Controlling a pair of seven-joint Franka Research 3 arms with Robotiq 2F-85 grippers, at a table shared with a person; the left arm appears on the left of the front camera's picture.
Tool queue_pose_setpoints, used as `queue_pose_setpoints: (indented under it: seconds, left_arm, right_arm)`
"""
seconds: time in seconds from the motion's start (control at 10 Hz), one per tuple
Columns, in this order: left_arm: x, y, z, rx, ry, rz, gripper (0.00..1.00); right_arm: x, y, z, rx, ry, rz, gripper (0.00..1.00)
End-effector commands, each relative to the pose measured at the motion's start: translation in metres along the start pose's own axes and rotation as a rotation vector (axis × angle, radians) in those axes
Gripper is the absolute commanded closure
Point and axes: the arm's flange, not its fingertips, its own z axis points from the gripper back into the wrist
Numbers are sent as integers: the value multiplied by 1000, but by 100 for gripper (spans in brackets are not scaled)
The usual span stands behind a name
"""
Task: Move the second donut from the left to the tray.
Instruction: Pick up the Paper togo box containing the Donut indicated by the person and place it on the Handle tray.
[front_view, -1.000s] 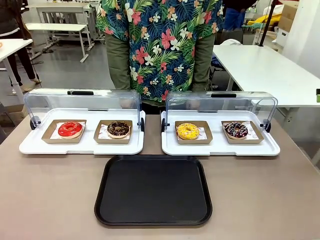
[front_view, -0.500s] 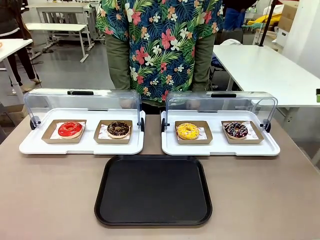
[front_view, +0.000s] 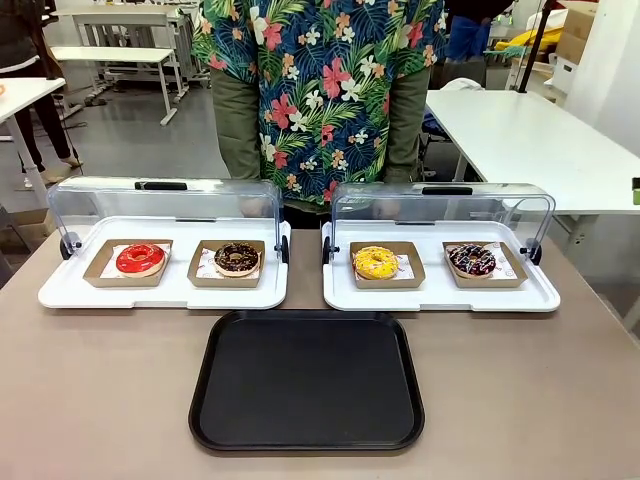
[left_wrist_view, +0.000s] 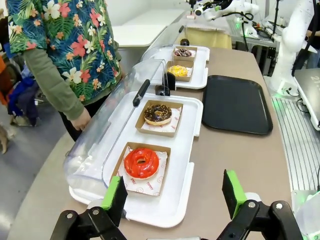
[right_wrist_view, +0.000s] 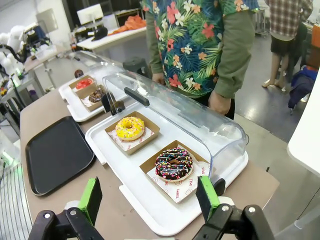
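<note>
Dark chocolate-glazed ring donut (front_view: 237, 258) with pale sprinkles, in a shallow brown cardboard holder: set on a white display tray (front_view: 170, 292) with a raised clear lid, just beyond the far-left corner of the large flat black plastic tray (front_view: 306, 382). Left fingers (left_wrist_view: 114, 196) and right fingers (right_wrist_view: 91, 196): spread wide apart, nothing gripped.

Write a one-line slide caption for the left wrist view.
Open left gripper faces a white display tray holding a red-glazed donut and the chocolate sprinkled donut, black tray alongside.
</note>
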Motion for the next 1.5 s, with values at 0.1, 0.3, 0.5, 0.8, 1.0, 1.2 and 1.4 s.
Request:
queue_pose_setpoints:
  seconds: [0.1, 0.3, 0.5, 0.8, 1.0, 1.2, 1.4]
  left_arm:
    - [2, -6, -2, 8, 12, 15, 0]
    - [2, -6, -2, 8, 12, 15, 0]
    - [2, -6, -2, 8, 12, 15, 0]
    - [2, -6, -2, 8, 12, 15, 0]
    - [2, -6, -2, 8, 12, 15, 0]
    - [2, -6, -2, 8, 12, 15, 0]
    - [2, -6, -2, 8, 12, 15, 0]
  right_arm:
    - [3, 1, 0, 1, -6, -3, 0]
    - [3, 1, 0, 1, -6, -3, 0]
    - [3, 1, 0, 1, -6, -3, 0]
    - [3, 1, 0, 1, -6, -3, 0]
    - [3, 1, 0, 1, -6, -3, 0]
    - [3, 1, 0, 1, -6, -3, 0]
    - [3, 1, 0, 1, -6, -3, 0]
